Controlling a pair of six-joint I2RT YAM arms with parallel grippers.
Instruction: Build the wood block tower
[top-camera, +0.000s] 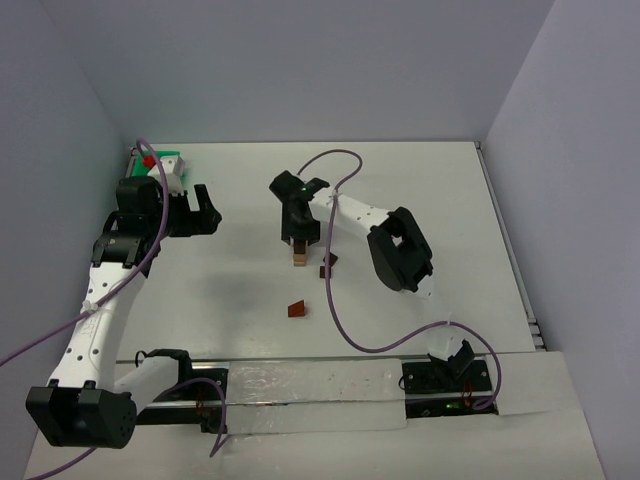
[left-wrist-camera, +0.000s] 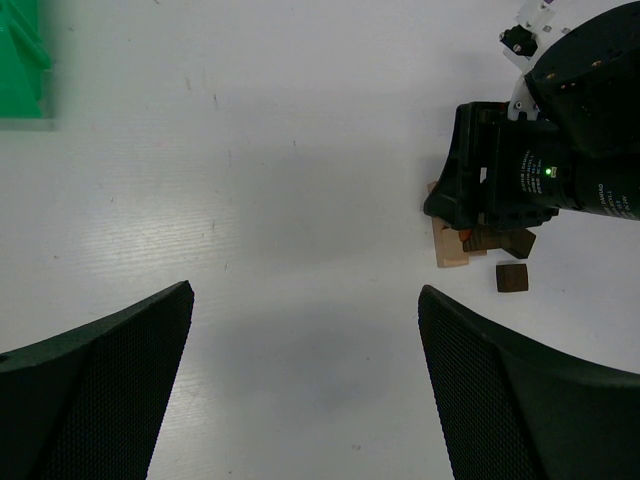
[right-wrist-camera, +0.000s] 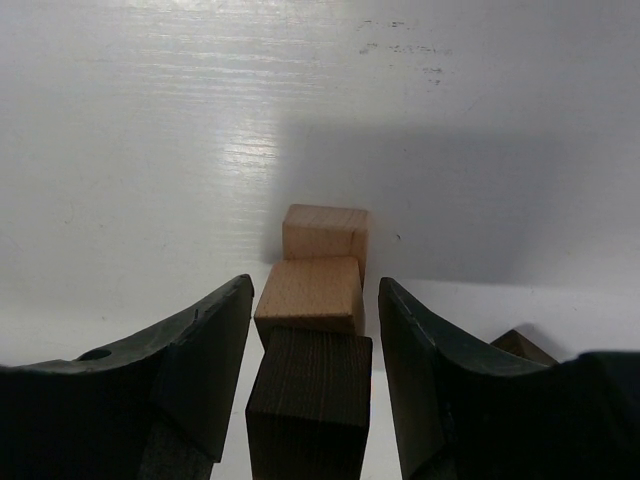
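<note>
Blocks (top-camera: 299, 258) at centre of overhead frame, directly under the right gripper (top-camera: 298, 240). Right wrist view: dark brown block (right-wrist-camera: 310, 400) nearest the lens, tan block (right-wrist-camera: 308, 295) touching behind it, second tan block (right-wrist-camera: 325, 232) behind that. Cannot tell whether they are stacked or lying in a row. Right fingers (right-wrist-camera: 210, 360) flank the dark brown block closely. A thin strip of white desk (top-camera: 420, 200) shows on each side of it, so no pinch is visible and the fingers are narrowly parted. Corner of another dark piece (right-wrist-camera: 525, 345) peeks out past the right-hand finger, lower right of that view.

Small dark cube (top-camera: 326, 270) lies just right of the blocks. Reddish-brown wedge (top-camera: 298, 309) sits alone lower in the frame, apart from them.

Left gripper (top-camera: 207, 213) is at centre left of the overhead frame, well apart from the blocks. Its fingers (left-wrist-camera: 100, 380) are spread wide, with nothing between them.

Green tray (top-camera: 170, 160) is at upper left, beside the left arm.
</note>
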